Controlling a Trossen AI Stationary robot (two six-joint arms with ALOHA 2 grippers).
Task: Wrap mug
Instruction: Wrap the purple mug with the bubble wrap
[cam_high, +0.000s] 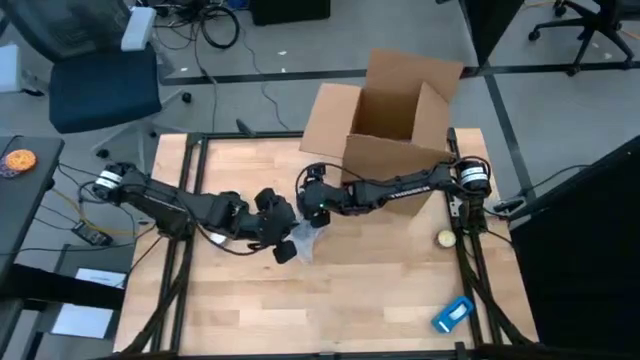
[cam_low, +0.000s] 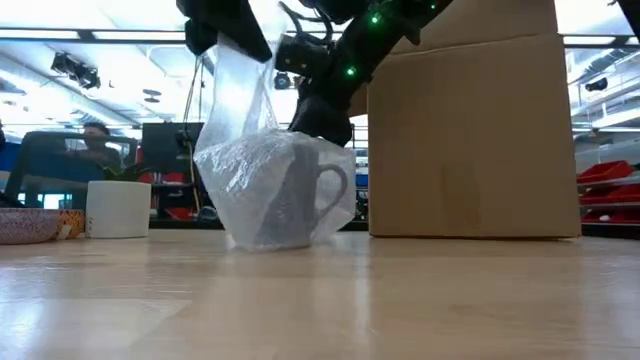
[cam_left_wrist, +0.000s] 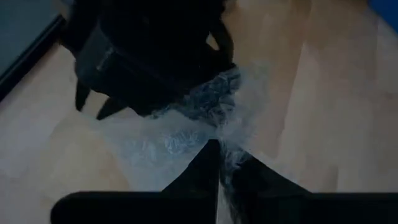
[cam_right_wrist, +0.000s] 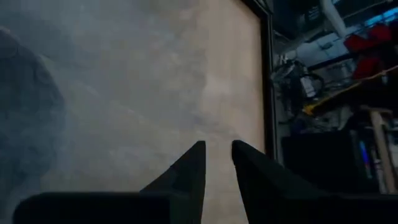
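A grey mug stands upright on the wooden table, just left of centre in the low view, its handle turned toward the cardboard box on the right. Clear bubble wrap sits loosely round it, one flap drawn upward. The left gripper has its fingers pressed together on that flap, above the mug. The right gripper hovers close over the mug from the box side, fingers slightly apart, holding nothing.
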